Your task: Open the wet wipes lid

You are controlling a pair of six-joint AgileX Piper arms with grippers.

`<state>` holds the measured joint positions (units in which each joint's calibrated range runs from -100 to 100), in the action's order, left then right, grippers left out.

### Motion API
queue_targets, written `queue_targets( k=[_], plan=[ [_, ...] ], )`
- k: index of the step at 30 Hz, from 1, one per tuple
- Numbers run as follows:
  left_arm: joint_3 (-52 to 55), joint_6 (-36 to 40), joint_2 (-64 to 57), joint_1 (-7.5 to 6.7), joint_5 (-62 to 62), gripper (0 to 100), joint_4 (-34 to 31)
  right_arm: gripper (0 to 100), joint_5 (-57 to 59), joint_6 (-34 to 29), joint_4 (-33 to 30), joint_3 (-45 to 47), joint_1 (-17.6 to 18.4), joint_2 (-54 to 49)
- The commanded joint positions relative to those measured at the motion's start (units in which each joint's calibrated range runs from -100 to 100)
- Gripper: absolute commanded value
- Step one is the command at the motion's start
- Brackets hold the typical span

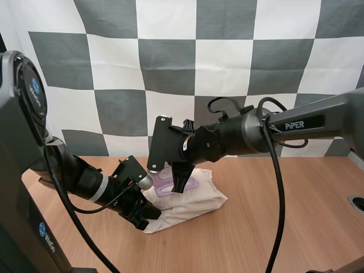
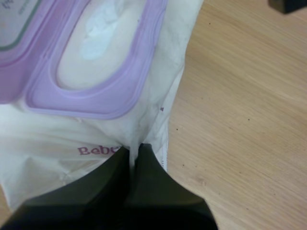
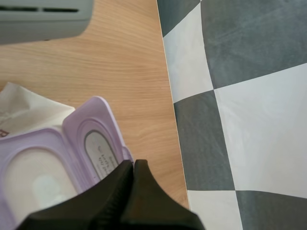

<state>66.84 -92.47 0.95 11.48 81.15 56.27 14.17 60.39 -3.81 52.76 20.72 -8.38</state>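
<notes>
The white pack of wet wipes (image 1: 190,205) lies on the wooden table, its purple lid (image 1: 170,183) flipped open. My left gripper (image 1: 149,219) is at the pack's near left corner. Seen from the left wrist, the left gripper (image 2: 133,148) is shut on the wrapper's edge (image 2: 148,129), just below the purple opening frame (image 2: 96,103) where a white wipe shows. My right gripper (image 1: 178,187) points down onto the lid. From the right wrist, the right gripper (image 3: 133,164) is shut at the free edge of the opened lid (image 3: 96,143), beside the opening (image 3: 33,182).
Bare wooden table (image 1: 284,216) stretches to the right of the pack and in front of it. A round metal fitting (image 1: 357,203) sits at the table's right edge. Both arms meet over the pack from opposite sides.
</notes>
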Motion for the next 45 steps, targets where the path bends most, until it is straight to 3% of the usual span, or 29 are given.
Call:
queue_targets(
  k=[1,14,28,32,39,42,45],
  plan=[
    [0.0,0.1,0.0,0.01,0.1,0,0.1,0,0.4,-0.1,0.4,-1.2,0.0,0.4],
    [0.0,-0.4,0.0,0.01,0.1,0,0.2,0,-2.6,0.2,0.5,-2.5,-2.7,5.3],
    [0.0,-0.4,-0.2,0.01,-0.2,0,0.3,0,-3.8,0.0,0.5,-2.5,-3.2,5.1],
    [0.0,-0.4,-0.2,0.01,-0.4,0,0.5,0,0.3,-2.3,0.7,-2.5,-3.4,0.9],
    [0.0,-0.4,-0.2,0.01,-0.1,1,-0.8,0,13.8,-8.0,1.4,-2.5,-3.4,-15.3],
    [0.0,-0.4,-0.2,0.01,0.5,18,-2.3,0,19.5,-12.0,1.3,-2.5,-3.4,-21.7],
    [0.0,-0.4,-0.2,0.08,2.4,64,-2.8,0,25.7,-16.6,-0.4,-2.5,-3.4,-28.5]
  ],
)
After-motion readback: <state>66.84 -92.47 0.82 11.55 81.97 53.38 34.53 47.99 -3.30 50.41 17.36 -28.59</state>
